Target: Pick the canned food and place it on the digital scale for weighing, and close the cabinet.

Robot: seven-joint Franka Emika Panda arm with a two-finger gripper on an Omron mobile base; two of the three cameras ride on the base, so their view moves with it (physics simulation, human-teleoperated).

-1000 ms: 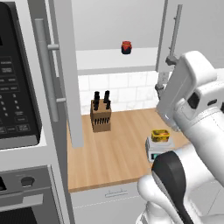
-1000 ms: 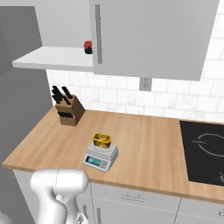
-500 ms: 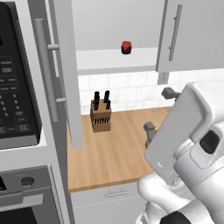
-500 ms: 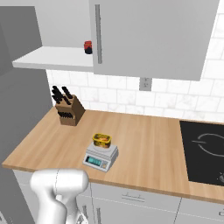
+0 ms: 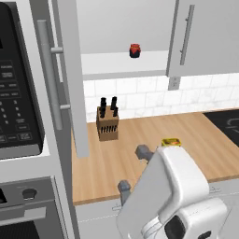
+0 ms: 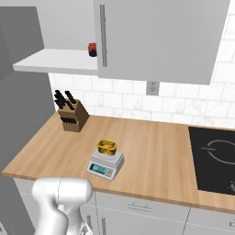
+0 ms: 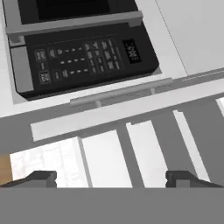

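Knife block (image 6: 72, 117), red jar (image 5: 135, 51), black microwave (image 7: 83, 54)

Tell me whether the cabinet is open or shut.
Open. The cabinet's left door swings out edge-on toward the camera, baring the white shelf and the red jar on it.

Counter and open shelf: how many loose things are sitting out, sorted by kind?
Knife block: 1
Digital scale: 1
Canned food, resting on the scale: 1
Red jar, on the cabinet shelf: 1
Total: 4
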